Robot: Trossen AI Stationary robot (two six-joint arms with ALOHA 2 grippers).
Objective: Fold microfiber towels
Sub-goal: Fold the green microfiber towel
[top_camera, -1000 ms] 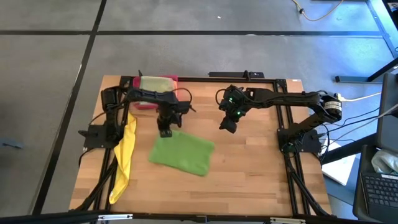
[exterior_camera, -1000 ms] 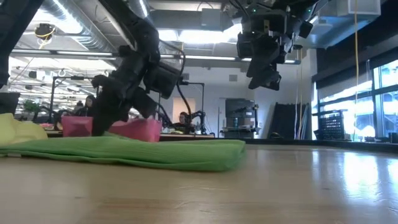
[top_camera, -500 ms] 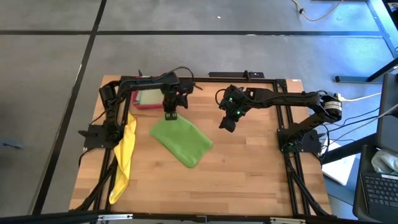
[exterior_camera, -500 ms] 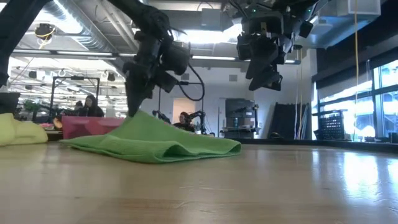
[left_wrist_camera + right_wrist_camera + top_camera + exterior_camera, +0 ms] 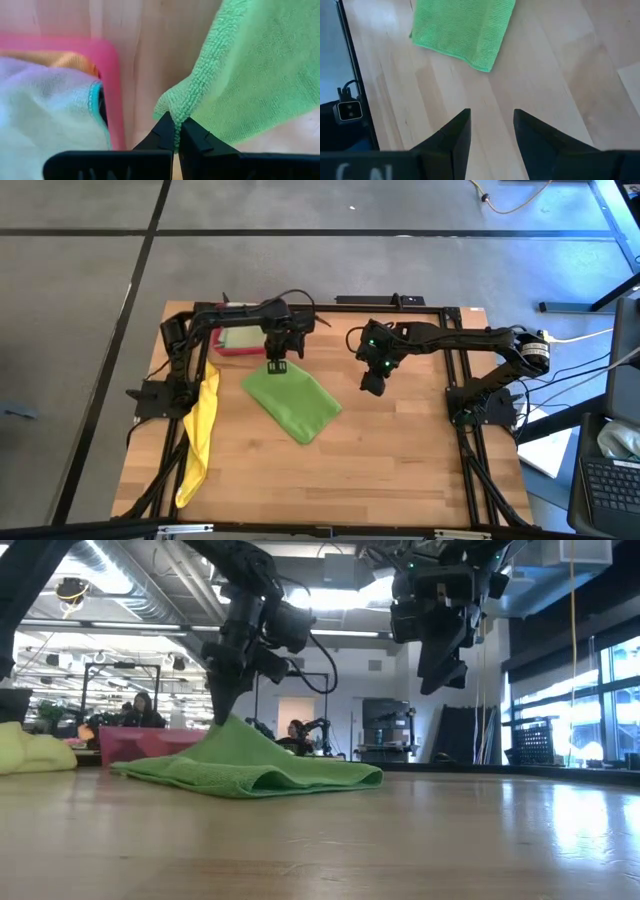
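Note:
A folded bright green towel lies on the wooden table, with its far corner drawn up into a peak. My left gripper points down over that corner and is shut on it. To the towel's right, my right gripper hangs open above bare wood, touching nothing. A yellow towel lies along the table's left edge. The pink tray at the far left holds more towels, with a pale one on top. My left gripper pinches the green towel's far corner between its two fingertips. It comes from above, pointing down. The corner bunches into a small fold at the tips and is lifted, while the rest of the towel slopes down and lies on the table.
The pink tray stands close beside the left gripper on its far-left side. Black frame rails run along the table's left, far and right edges. Bare wood lies to the right of and nearer than the green towel.
My left gripper has risen and gone toward the far edge with the towel's corner. That corner is now lifted into a peak. The towel, flat before, has turned about and slid a little toward the far edge. My right gripper has tipped slightly further downward.

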